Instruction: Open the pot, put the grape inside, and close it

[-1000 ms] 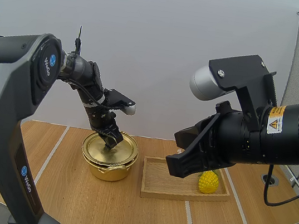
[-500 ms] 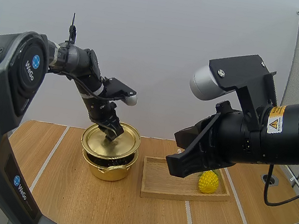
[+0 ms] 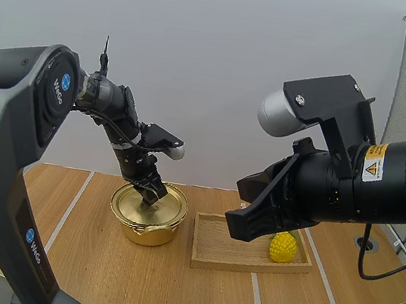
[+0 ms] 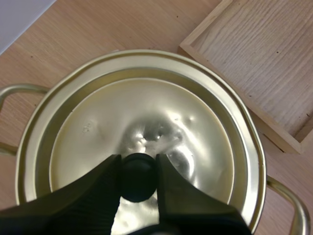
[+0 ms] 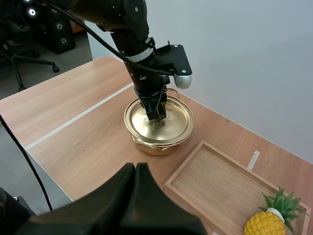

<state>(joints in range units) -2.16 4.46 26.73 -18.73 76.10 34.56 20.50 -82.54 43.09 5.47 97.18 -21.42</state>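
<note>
My left jaws clamp the black knob [image 4: 139, 177] of the round golden lid [image 4: 98, 127], seated on the golden metal pot [image 3: 147, 231] left of centre on the wooden tabletop [image 3: 160, 283]. My right jaws are pressed together right of centre, in front of the yellow spiky pineapple [image 3: 283, 246].

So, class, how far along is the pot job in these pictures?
Done: the pot was opened; the lid sits flat on the pot again. In hand: the left gripper pinches the lid's knob. The right gripper hangs shut, away from the pot. Left: let go of the knob and move away. The fruit at the wooden tray's end is a pineapple.
</note>
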